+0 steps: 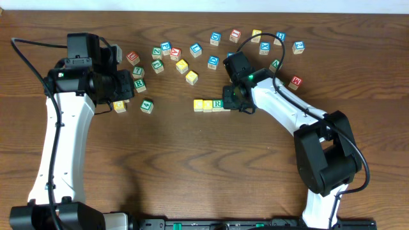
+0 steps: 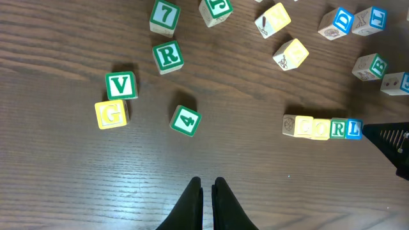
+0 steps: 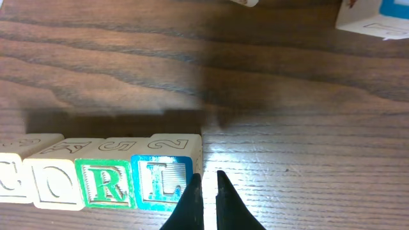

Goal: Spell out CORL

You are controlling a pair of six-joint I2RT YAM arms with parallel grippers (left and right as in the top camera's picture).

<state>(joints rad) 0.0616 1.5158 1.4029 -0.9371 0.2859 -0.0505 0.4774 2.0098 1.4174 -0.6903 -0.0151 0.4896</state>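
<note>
Four blocks stand in a touching row on the wooden table: a yellow C (image 3: pixel 13 179), a yellow O (image 3: pixel 57 185), a green R (image 3: pixel 105 183) and a blue L (image 3: pixel 160 180). The row also shows in the left wrist view (image 2: pixel 323 128) and in the overhead view (image 1: pixel 208 105), where my right arm hides the L. My right gripper (image 3: pixel 206 179) is shut and empty, low at the L's right edge. My left gripper (image 2: pixel 207 183) is shut and empty, above bare table far left of the row.
Loose blocks lie near my left gripper: a green 4 (image 2: pixel 186 120), a green V (image 2: pixel 121 85), a yellow G (image 2: pixel 111 114), a second green R (image 2: pixel 168 56) and a green 7 (image 2: pixel 164 14). Several more blocks are scattered along the back (image 1: pixel 214 45).
</note>
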